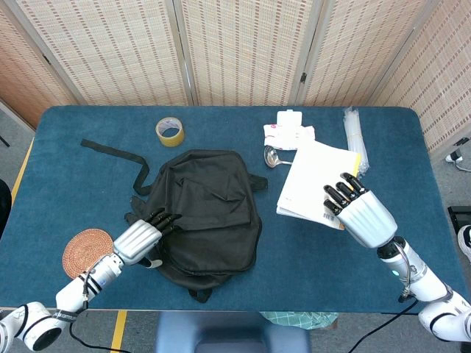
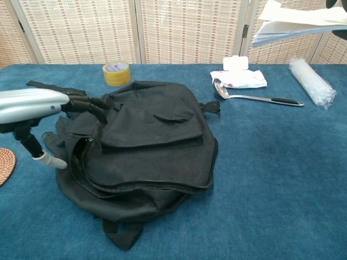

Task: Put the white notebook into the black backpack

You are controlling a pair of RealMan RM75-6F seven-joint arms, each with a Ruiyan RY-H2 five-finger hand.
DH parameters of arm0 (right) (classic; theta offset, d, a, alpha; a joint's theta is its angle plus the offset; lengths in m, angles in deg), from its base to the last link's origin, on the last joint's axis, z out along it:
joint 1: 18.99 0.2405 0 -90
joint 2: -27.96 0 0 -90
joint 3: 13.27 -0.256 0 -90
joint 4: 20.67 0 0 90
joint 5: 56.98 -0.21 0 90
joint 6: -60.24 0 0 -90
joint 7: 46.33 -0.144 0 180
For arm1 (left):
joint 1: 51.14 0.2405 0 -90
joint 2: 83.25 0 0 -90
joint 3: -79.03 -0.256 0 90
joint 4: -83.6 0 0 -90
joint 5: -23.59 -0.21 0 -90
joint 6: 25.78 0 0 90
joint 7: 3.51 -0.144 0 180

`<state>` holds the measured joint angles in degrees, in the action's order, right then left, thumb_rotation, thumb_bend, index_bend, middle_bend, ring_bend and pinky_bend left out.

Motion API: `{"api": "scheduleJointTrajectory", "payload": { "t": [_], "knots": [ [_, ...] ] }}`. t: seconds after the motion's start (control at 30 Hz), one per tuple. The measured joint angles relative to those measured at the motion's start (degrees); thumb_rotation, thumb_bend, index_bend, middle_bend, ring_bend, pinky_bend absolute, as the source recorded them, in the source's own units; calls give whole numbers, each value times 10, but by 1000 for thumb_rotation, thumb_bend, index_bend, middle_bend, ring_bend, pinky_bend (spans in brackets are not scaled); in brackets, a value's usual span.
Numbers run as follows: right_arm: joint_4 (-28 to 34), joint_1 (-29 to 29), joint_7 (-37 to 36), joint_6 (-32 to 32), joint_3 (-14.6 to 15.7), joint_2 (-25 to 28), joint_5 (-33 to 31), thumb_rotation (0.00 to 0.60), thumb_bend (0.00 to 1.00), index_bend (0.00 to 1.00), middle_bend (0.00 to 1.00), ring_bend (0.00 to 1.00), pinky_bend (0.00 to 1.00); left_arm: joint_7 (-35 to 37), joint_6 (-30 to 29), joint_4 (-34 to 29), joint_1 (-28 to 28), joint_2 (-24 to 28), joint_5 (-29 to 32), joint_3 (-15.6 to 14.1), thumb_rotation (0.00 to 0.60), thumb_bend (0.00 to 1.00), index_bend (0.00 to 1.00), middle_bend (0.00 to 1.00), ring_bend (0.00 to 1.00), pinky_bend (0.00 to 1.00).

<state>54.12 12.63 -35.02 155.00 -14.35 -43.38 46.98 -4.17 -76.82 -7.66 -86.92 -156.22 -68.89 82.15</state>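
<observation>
Your right hand (image 1: pixel 362 215) has the white paper notebook (image 1: pixel 316 184) clamped at its near edge, dark fingers (image 1: pixel 342 193) curled over the top cover, and it carries the notebook in the air over the right half of the blue felt-covered table (image 1: pixel 412 184), well apart from the bag. In the chest view the notebook (image 2: pixel 301 21) shows high at the upper right with its pages sagging slightly; the hand itself is almost out of that picture.

Your left hand (image 1: pixel 140 237) is at the left side of the black fabric backpack (image 1: pixel 210 213), which lies flat in the middle of the table. Its fingers (image 2: pixel 87 103) are spread and reach onto the bag's upper left fabric, beside the zip that runs down that side; it holds nothing.

A round woven rattan coaster (image 1: pixel 87 252) lies near the table's front left corner, just beside your left forearm. A roll of yellow tape (image 1: pixel 170 132) sits toward the back edge, behind the backpack. A long-handled steel ladle (image 2: pixel 252 96), a white tissue pack (image 2: pixel 238 76) and a clear plastic-wrapped bundle (image 2: pixel 310 81) lie toward the back right corner.
</observation>
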Motion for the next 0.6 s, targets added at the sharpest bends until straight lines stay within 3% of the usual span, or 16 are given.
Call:
{"api": "scheduleJointTrajectory", "payload": {
  "t": [0.23, 0.6],
  "knots": [
    [-2, -5, 0, -14, -3, -7, 7, 600, 534, 769, 487, 498, 343, -16, 34, -10, -20, -21, 18, -13, 600, 208, 250, 100, 121, 0],
    [-15, -11, -10, -24, -12, -15, 12, 600, 535, 769, 487, 501, 343, -11, 51, 12, -44, -86, 62, -6, 600, 209, 293, 102, 122, 0]
  ]
}}
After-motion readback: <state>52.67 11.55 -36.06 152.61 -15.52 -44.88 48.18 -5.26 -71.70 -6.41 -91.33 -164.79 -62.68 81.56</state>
